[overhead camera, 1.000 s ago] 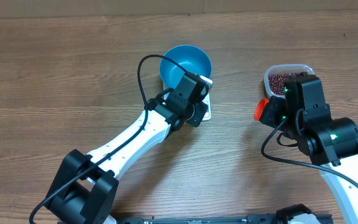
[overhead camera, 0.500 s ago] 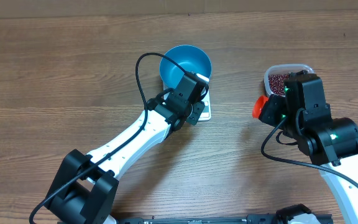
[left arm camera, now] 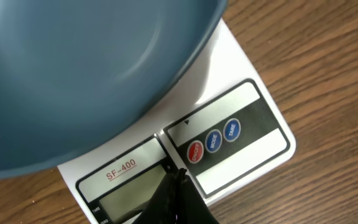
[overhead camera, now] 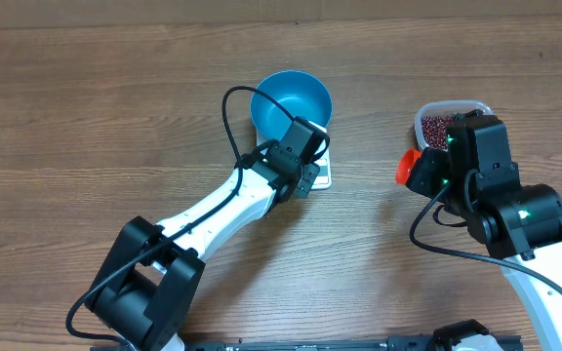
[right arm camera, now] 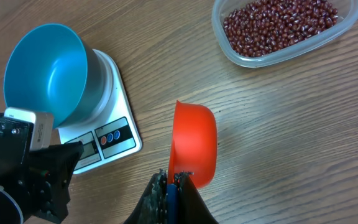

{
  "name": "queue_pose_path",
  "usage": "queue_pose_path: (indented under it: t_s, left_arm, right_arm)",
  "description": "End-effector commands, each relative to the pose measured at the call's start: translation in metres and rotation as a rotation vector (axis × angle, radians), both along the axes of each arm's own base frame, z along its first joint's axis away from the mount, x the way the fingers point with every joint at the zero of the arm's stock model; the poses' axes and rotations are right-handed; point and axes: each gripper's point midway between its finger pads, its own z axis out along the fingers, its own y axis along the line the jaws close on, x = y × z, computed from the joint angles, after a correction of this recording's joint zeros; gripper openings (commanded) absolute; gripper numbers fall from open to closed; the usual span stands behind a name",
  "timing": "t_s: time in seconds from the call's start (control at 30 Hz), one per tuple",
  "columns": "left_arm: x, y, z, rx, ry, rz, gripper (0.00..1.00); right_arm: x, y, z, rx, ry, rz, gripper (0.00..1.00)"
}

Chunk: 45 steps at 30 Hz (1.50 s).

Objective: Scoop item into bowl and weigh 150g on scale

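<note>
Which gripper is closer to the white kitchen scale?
Left. The left gripper hovers shut over the flat white scale's display edge; the right gripper, holding a red-orange plastic scoop, is well aside.

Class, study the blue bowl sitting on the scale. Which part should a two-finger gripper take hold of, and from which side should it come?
Take the blue bowl by its thin rim, coming straight down from above, one finger inside and one outside. Its smooth, deep, round walls look too wide to span. Choose the rim on the side away from the buttons of the scale, because the shut left gripper is over that end.
</note>
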Motion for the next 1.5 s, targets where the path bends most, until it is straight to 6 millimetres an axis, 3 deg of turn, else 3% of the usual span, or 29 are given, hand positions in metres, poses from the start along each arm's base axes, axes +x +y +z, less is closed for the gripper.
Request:
queue_pose_path:
  t_s: [0.0,0.77,1.47]
  left_arm:
    - [0.002,-0.002,0.004,-0.010,-0.011,0.018,0.04]
    - [0.001,-0.012,0.001,0.006,-0.028,-0.044,0.04]
    - [0.003,-0.013,-0.013,0.028,-0.024,-0.029,0.04]
  right_arm:
    - [0.005,0.000,0.016,0.007,-0.047,0.003,0.04]
    - [0.008,0.002,0.018,0.015,-0.060,0.005,0.04]
    - [0.007,0.002,0.017,0.014,-0.058,0.005,0.04]
